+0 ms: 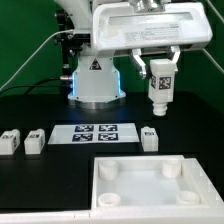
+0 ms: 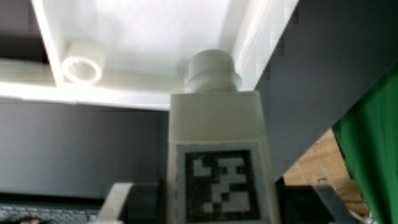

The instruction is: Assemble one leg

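Observation:
My gripper (image 1: 160, 72) is shut on a leg (image 1: 160, 88), a small white block with a fiducial tag facing out and a round peg at its lower end. It hangs upright in the air above the table, over the far right part of the white tray (image 1: 150, 182). In the wrist view the leg (image 2: 217, 140) fills the middle, tag toward the camera, peg pointing at the tray's floor. A round corner socket (image 2: 80, 70) of the tray shows beside it. Dark fingers (image 2: 139, 202) press both sides of the leg.
Three more legs lie on the black table: two at the exterior view's left (image 1: 12, 141) (image 1: 35, 139) and one (image 1: 150, 136) behind the tray. The marker board (image 1: 97, 132) lies in the middle. The arm's base (image 1: 96, 75) stands behind it.

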`<state>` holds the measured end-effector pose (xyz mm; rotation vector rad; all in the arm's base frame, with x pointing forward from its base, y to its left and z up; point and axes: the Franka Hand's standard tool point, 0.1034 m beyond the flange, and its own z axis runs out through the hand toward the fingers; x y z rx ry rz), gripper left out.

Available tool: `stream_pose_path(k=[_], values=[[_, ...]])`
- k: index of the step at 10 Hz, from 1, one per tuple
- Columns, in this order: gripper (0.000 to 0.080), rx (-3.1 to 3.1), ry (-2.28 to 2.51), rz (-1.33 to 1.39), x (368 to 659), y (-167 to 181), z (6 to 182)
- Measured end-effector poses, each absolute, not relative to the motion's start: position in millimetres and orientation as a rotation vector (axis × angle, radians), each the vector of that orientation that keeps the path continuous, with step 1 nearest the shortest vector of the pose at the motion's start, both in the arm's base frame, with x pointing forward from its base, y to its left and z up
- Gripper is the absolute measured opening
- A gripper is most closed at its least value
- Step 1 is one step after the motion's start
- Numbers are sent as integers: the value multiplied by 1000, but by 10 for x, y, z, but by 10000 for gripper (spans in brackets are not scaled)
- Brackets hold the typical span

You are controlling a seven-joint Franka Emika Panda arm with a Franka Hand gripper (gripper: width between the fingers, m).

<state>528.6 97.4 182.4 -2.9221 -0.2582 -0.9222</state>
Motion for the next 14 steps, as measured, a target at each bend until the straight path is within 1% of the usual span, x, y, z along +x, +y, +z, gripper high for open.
stream_pose_path(k=[3,4,5,8,9,10,11,14], values=[[293,-2904,-275,-971,5635,992,1731],[293,-2894,-285,-1012,5700,942,1647],[293,-2910,-283,-971,5674,931,1583],[293,-2914,-280,-969,5667,916,1571],[293,-2923,-285,-959,5647,864,1490],[293,-2928,-282,-939,5714,866,1457],[293,-2918,-280,-960,5858,891,1489],[293,-2898,-278,-971,6091,1040,1370]])
